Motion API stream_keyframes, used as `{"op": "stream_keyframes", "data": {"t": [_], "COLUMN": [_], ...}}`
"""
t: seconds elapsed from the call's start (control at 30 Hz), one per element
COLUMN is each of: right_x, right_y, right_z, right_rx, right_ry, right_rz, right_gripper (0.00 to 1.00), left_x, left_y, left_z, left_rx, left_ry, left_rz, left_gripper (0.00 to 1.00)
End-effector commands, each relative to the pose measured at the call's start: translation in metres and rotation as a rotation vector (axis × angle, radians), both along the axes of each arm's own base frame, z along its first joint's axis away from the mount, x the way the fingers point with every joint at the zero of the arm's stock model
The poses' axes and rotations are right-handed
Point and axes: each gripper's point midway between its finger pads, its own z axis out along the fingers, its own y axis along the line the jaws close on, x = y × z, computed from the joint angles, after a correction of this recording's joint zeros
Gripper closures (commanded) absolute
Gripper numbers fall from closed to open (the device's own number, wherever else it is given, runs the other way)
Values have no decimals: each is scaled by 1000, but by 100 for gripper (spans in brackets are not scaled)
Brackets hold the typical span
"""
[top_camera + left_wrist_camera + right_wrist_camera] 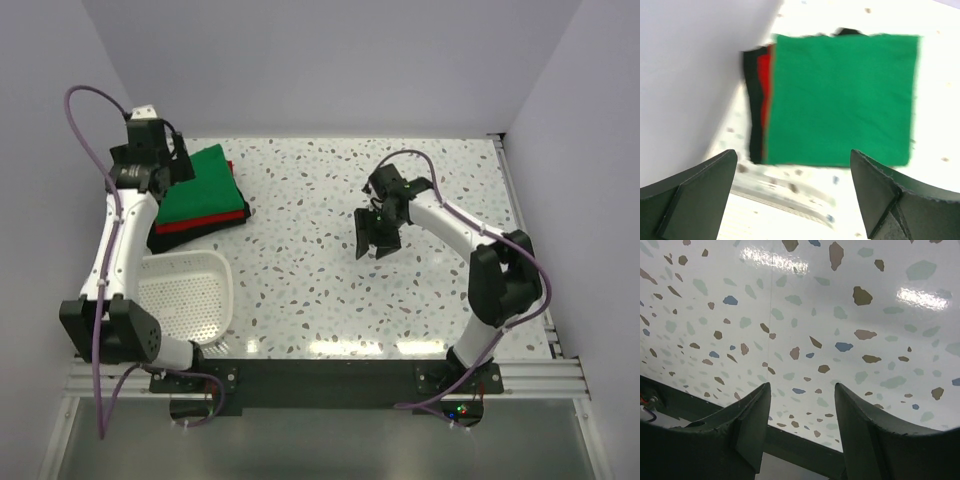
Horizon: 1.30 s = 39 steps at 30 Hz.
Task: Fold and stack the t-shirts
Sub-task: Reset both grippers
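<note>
The t-shirts lie folded in one stack at the table's far left: the green t-shirt on top, the red t-shirt showing as a strip under it, and the black t-shirt at the bottom. My left gripper hovers above the stack's left edge, open, with nothing between its fingers. Over bare table right of the middle, my right gripper hangs open and empty.
A white slotted basket stands just in front of the stack, beside the left arm. Grey walls close in the table at the left, back and right. The dark base rail runs along the near edge.
</note>
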Motion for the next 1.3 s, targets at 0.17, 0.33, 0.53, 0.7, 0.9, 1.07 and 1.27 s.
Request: {"op": "stream_keyframes", "data": {"t": [0.17,0.33,0.53,0.7,0.9,1.07,1.27], "right_x": [-6,-7,-12,-15,-17,-20,-22], "right_y": [-19,-26,-28,-29,-36,-39,-39], "right_z": [22,25,28,29,37,36,36], "right_rx": [-22,-24,0,21,21,13,25], "right_ry": [-124,-176,-206,-231,-287,-297,-296], "right_rz": [-59,-93,-120,-144,-156,-150,-145], "right_gripper": [42,42,42,42,42,42,42], "left_x": [-26,-69,-110,-131,-137,-140,-143], "left_y": [-122,-206,-257,-282,-284,-276,-270], "left_z": [-14,-18,-39,-31,-26,-24,-23], "left_rx": [-154,-207,-196,-215,-234,-251,-238], "left_ry": [-167,-231,-161,-209,-230,-263,-263], "left_rz": [-139,-247,-339,-397,-409,-395,-388], "left_gripper": [0,0,0,0,0,0,0]}}
